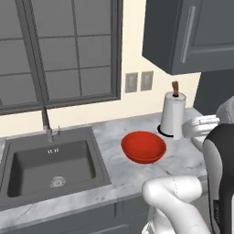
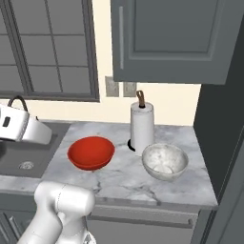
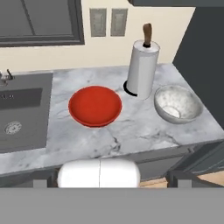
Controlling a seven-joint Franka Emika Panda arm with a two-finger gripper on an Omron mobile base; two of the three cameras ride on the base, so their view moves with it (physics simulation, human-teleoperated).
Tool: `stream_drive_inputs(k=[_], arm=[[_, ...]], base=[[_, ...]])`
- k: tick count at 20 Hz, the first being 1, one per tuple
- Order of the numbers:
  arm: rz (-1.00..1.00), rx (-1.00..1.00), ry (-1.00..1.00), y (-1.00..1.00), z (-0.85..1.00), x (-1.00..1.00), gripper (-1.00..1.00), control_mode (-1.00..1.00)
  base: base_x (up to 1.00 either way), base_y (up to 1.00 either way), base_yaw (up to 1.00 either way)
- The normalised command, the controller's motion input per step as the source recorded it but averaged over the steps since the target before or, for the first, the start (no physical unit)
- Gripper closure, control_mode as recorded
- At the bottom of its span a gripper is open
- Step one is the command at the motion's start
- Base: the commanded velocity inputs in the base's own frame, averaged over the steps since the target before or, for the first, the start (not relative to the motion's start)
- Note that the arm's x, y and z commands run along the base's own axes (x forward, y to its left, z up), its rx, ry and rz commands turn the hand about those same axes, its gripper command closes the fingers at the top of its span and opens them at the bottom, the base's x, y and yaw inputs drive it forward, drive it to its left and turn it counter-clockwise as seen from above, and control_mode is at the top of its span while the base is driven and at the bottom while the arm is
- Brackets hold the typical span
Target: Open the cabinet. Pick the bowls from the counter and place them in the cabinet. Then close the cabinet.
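On the white marble counter (image 2: pixel 119 183) sit two bowls. The shallow glossy red bowl (image 1: pixel 143 147) (image 2: pixel 91 152) (image 3: pixel 95 106) is nearest the sink. The speckled white-grey bowl (image 2: pixel 164 161) (image 3: pixel 176 103) rests to its right, near the tall dark cabinet (image 2: pixel 217 124) (image 3: pixel 199 57), which shows just a flat side, so I cannot tell how its doors stand. My gripper (image 3: pixel 112 178) hangs back from the counter's front edge, high above both bowls and touching neither. It is open, its dark fingertips (image 3: pixel 180 177) far apart with nothing between them.
A white paper-towel roll (image 2: pixel 142 126) (image 3: pixel 142 70) stands upright just behind the two bowls. A dark sink (image 1: pixel 50 167) with a faucet (image 1: pixel 47 123) takes the counter's left. A grey wall cabinet (image 2: pixel 176 38) with a bar handle hangs over the roll.
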Motion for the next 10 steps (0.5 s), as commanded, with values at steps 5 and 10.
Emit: stream_drive_inputs(k=[5, 10], arm=[[0.0, 0.0, 0.0, 0.0, 0.0, 0.0, -1.0, 1.0], [0.13, 0.23, 0.01, -0.07, -0.17, 0.47, -1.0, -1.0]], base=[[0.91, -0.17, 0.3], [0.35, -0.04, 0.1]])
